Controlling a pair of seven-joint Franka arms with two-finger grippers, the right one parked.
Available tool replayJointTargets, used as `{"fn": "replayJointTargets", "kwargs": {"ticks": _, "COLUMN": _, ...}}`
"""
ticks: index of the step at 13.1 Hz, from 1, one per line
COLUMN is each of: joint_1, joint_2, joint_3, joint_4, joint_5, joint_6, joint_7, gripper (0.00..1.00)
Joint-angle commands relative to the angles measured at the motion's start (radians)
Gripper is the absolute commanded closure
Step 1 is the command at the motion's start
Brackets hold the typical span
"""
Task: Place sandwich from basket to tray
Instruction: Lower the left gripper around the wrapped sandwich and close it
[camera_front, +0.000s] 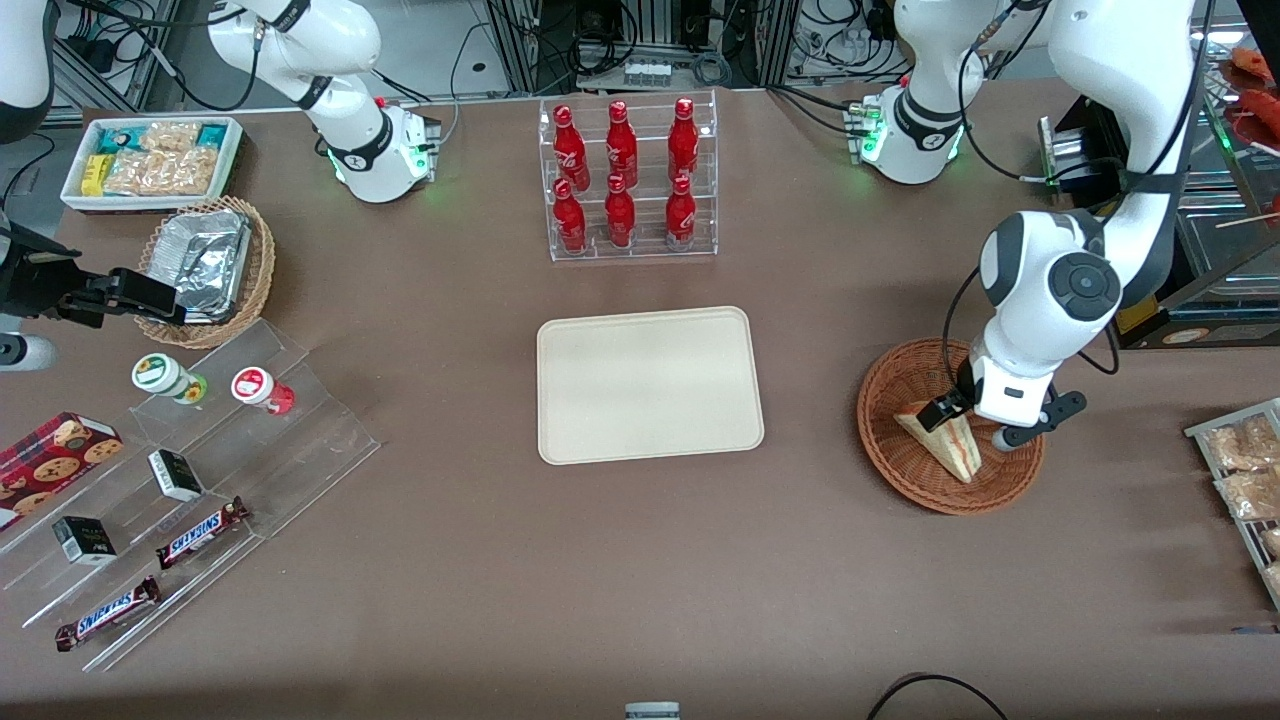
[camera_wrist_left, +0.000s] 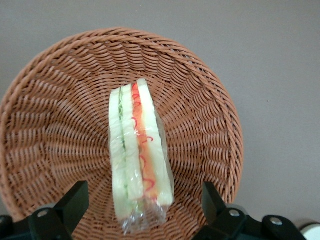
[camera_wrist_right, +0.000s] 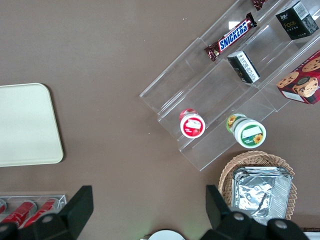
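Plainly, the only writing that reads is on the candy: two Snickers bars lie on the clear acrylic step display toward the parked arm's end of the table, their white wrapper lettering legible in the front view and again in the right wrist view. Beside them sit small dark boxes whose print is too small to read, a box of chocolate-chip cookies, and two lidded cups, one green-labelled, one red-labelled. The six red bottles in the clear rack carry white script, not legible.

The sandwich — wrapped in clear film, red and green filling facing the wrist camera — stands on edge inside the reddish-brown wicker basket, toward the working arm's end of the table. The gripper hangs just above it and above the basket's rim, its fingers spread apart and touching neither the bread nor the weave.

The cream tray lies flat in the middle of the table, its low rim unbroken. Bare brown tabletop runs between the tray's edge and the basket's rim. The bottle rack stands farther from the front camera than the tray, apart from its edge.
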Motion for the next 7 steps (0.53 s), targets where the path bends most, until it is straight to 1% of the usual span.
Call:
{"fn": "replayJointTargets", "kwargs": {"ticks": 1, "joint_1": 0.003, "joint_2": 0.035, "joint_3": -0.002, "joint_4": -0.008, "joint_5": 0.0, "joint_6": 0.059, "joint_7": -0.015, "gripper": 0.0}}
{"fn": "replayJointTargets", "kwargs": {"ticks": 3, "joint_1": 0.003, "joint_2": 0.046, "joint_3": -0.002, "joint_4": -0.008, "joint_5": 0.0, "joint_6": 0.062, "joint_7": -0.015, "gripper": 0.0}}
{"fn": "replayJointTargets", "kwargs": {"ticks": 4, "joint_1": 0.003, "joint_2": 0.054, "joint_3": -0.002, "joint_4": -0.008, "joint_5": 0.0, "joint_6": 0.064, "joint_7": -0.015, "gripper": 0.04}}
{"fn": "replayJointTargets", "kwargs": {"ticks": 5, "joint_1": 0.003, "joint_2": 0.057, "joint_3": 0.0, "joint_4": -0.008, "joint_5": 0.0, "joint_6": 0.065, "joint_7": -0.014, "gripper": 0.25}}
{"fn": "replayJointTargets", "kwargs": {"ticks": 6, "joint_1": 0.003, "joint_2": 0.057, "joint_3": 0.0, "joint_4": -0.008, "joint_5": 0.002, "joint_6": 0.065, "joint_7": -0.009, "gripper": 0.7}}
{"fn": "replayJointTargets", "kwargs": {"ticks": 7, "joint_1": 0.003, "joint_2": 0.057, "joint_3": 0.001, "joint_4": -0.007, "joint_5": 0.002, "joint_6": 0.065, "joint_7": -0.003, "gripper": 0.96}}
